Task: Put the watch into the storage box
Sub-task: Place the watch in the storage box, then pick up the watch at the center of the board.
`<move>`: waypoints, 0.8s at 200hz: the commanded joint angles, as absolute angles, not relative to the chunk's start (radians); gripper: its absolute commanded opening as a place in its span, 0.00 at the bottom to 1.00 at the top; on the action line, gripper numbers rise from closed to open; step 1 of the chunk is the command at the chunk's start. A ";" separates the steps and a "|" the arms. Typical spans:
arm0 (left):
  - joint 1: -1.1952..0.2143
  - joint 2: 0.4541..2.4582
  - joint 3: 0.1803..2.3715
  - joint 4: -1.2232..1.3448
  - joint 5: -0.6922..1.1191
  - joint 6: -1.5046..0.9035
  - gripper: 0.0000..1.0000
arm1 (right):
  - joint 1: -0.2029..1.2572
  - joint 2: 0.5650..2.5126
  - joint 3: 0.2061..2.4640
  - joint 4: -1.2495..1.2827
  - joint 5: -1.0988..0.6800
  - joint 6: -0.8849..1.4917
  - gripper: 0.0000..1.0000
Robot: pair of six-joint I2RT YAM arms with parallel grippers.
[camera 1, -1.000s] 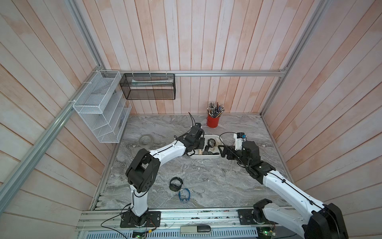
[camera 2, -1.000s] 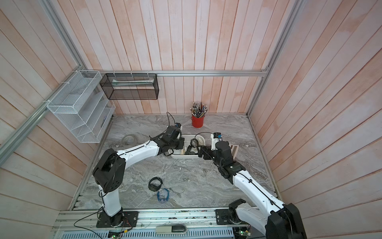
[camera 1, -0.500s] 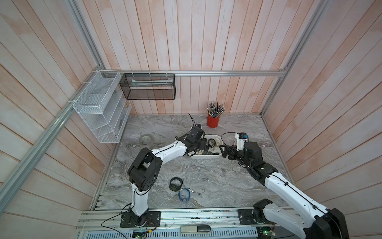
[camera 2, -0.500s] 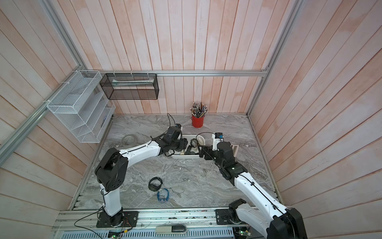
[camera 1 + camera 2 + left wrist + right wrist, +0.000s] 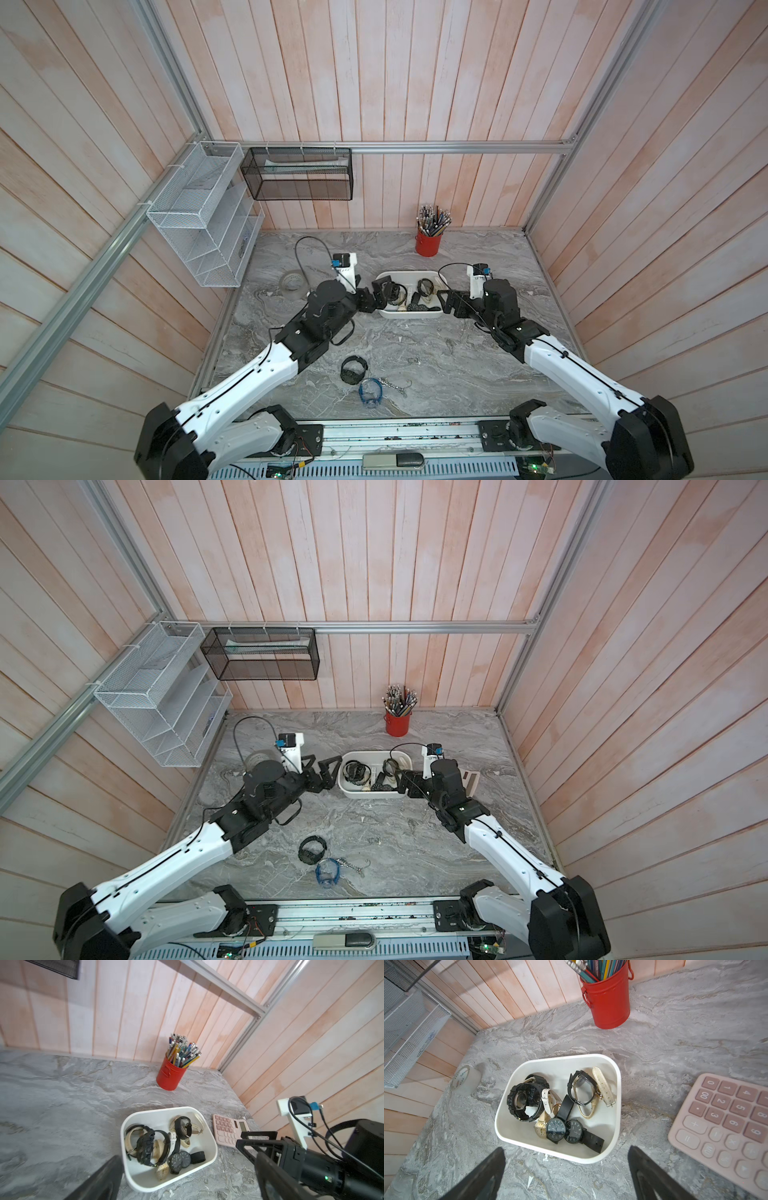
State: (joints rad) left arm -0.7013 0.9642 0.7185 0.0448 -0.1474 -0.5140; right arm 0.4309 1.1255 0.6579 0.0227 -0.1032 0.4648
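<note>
Toward the back of the desk, in both top views, the storage box point(image 5: 409, 314) sits between the left gripper point(image 5: 380, 293) and the right gripper point(image 5: 444, 300). Both are spread wide and empty. A black watch point(image 5: 354, 370) and a blue watch point(image 5: 370, 392) lie near the front edge. The left wrist view shows a chunky black watch point(image 5: 149, 1149) resting among others inside the box. In the right wrist view, the fingers point(image 5: 494, 1163) stand open short of the rim. The left gripper would do best to rise clear of the rim before swinging forward, so it does not snag a strap.
</note>
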 commanded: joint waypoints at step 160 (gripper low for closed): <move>-0.698 0.578 0.431 -0.217 -0.361 -0.697 1.00 | 0.828 1.319 0.696 0.078 -0.099 0.602 0.62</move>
